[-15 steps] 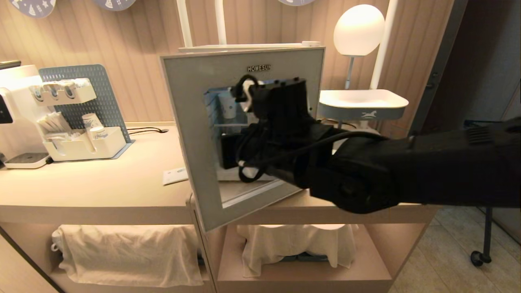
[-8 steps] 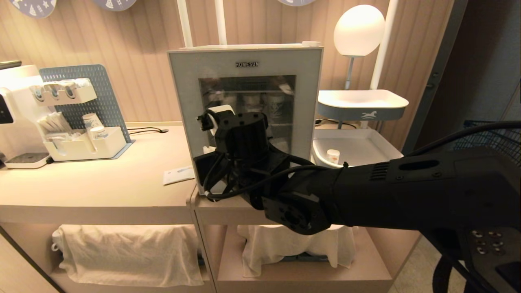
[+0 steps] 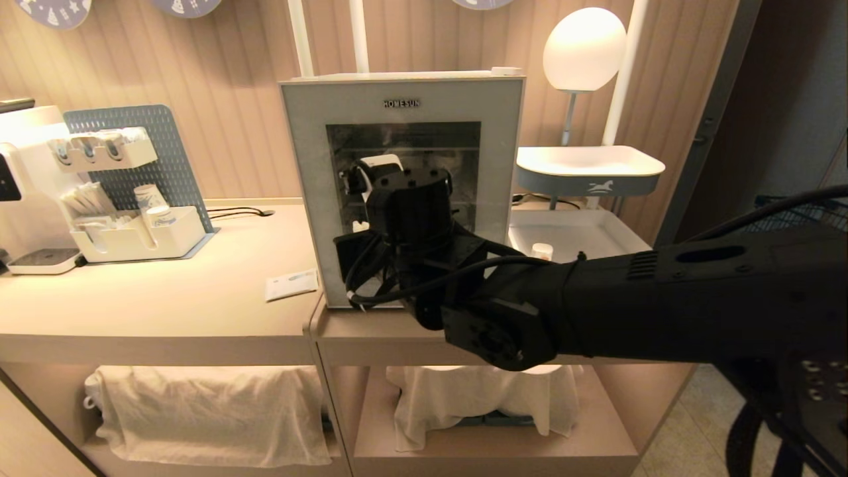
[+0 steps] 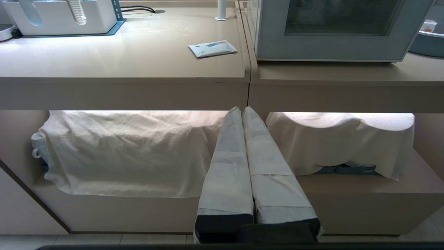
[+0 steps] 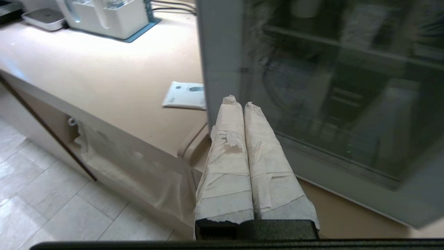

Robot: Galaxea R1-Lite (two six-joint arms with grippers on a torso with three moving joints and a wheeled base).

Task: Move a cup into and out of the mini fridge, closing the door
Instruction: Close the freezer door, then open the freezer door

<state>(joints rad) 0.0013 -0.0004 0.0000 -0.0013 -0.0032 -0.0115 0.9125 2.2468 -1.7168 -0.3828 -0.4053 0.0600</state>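
Grey door (image 3: 301,199) of mini fridge (image 3: 397,76) closed, on bench (image 3: 165,298).
Right gripper (image 5: 236,100) at door's lower corner, fingers (image 5: 263,146) pressed together, empty; left gripper (image 4: 241,109) same, w/ nothing.

A: Where does the head view look from?

B: From above and in front, down at the counter (image 3: 165,311), with the fridge (image 3: 401,99) facing it at mid distance.

A: And the left wrist view?

B: From above the counter's top, looking forward and slightly down at its front and the cloth-draped shelf (image 4: 131,152). It catches the fridge's bottom and the packet (image 4: 212,48).

A: The right wrist?

B: Close against the door (image 5: 222,62), angled along its glass.

A: What do they share?

B: All three show the packet and the door.
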